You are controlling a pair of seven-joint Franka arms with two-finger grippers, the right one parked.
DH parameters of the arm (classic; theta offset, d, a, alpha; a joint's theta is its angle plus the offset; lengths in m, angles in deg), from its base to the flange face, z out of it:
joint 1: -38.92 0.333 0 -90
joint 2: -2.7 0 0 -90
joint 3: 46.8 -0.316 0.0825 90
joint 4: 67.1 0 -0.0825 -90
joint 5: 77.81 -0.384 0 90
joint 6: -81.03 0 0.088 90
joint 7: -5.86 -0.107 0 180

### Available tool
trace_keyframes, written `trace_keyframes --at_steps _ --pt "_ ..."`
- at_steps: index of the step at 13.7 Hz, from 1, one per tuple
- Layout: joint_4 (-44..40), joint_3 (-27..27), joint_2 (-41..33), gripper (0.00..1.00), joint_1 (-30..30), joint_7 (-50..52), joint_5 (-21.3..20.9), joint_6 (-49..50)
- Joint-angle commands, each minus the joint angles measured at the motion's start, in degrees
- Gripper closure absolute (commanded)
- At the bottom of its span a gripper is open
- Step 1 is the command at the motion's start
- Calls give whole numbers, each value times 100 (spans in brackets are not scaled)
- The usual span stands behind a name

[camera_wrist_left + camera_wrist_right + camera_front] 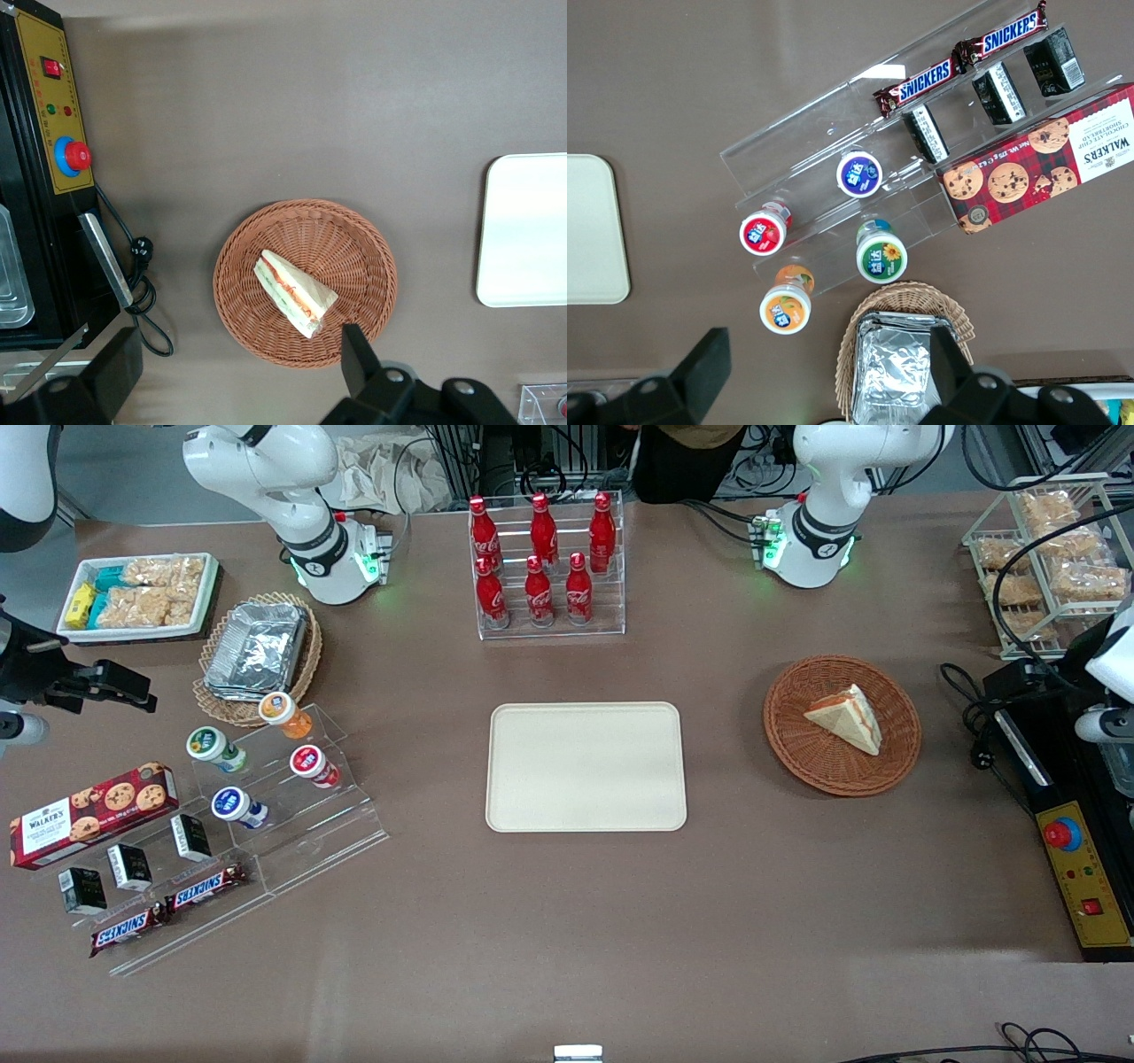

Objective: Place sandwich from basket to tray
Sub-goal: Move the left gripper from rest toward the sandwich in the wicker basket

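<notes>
Wicker basket (802, 753) holds sandwich (846, 716); cream tray (586, 766) bare beside it. Gripper (239, 372) high above basket, fingers (357, 359) spread, grasping nothing.

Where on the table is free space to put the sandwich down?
The tray is bare, and so is the table between it and the basket holding the sandwich. The parked arm's end is crowded. The open gripper hovers above the basket.

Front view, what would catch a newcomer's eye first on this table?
Probably the red cola bottles in their clear rack, farther from the front camera than the bare cream tray. Next, the sandwich lying in the reddish-brown basket toward the working arm's end. The left arm's tool hangs open above that basket, holding nothing.
</notes>
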Motion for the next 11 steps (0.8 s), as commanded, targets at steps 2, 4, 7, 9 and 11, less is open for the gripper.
trace_keyframes --at_steps 2,4,7,9,11 --pt "-109 23 -43 0 4 214 19 125" --pt "23 23 -157 0 4 575 28 221" --pt "383 85 -429 0 -31 760 28 274" --pt "855 129 -771 0 -31 997 54 161" --pt "1715 129 -1289 0 21 1172 290 -312"
